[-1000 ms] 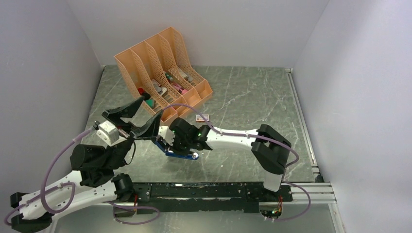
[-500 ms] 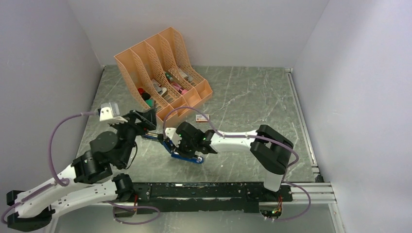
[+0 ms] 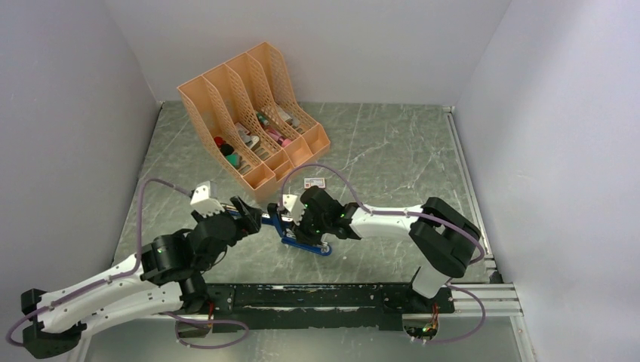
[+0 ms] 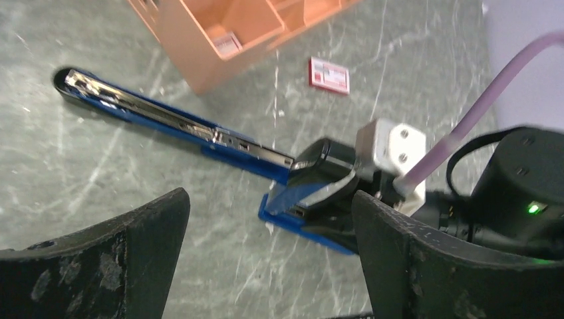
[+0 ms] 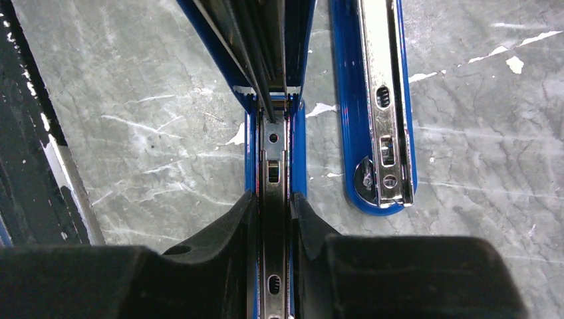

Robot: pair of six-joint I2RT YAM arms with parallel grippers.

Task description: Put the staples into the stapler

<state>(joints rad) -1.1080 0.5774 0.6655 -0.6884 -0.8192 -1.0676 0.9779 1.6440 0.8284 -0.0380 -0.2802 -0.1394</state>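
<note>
From the top camera we see the grey-green marbled table (image 3: 392, 151), with a peach-orange latticed plastic file organiser (image 3: 226, 94) at the back left and a little white-and-red box (image 3: 314, 182) just in front of it. The blue stapler with a silvery metal rail (image 3: 308, 244) lies swung open on the table near the middle front, between the two arms. The left gripper (image 3: 247, 214) is raised well above the table, its forearm stretched diagonally from the near left corner and its tips just beside the stapler's left end. The right gripper (image 3: 287, 224) points leftward, elbow bent at the right and forearm low over the table. From up there we cannot read either grip. Our left wrist view settles it for that arm: its two black fingers (image 4: 143, 256) stand wide apart with nothing between them. Beyond them one long blue half lies flat, while the right arm's black fingers (image 4: 324, 178) pinch the other. Only the right wrist view shows that hold closely: the fingers (image 5: 223, 232) are clamped on the sides of the rail, and a second blue, silver-plated part lies flat just beside it. We cannot pick out the staples in any view.
</note>
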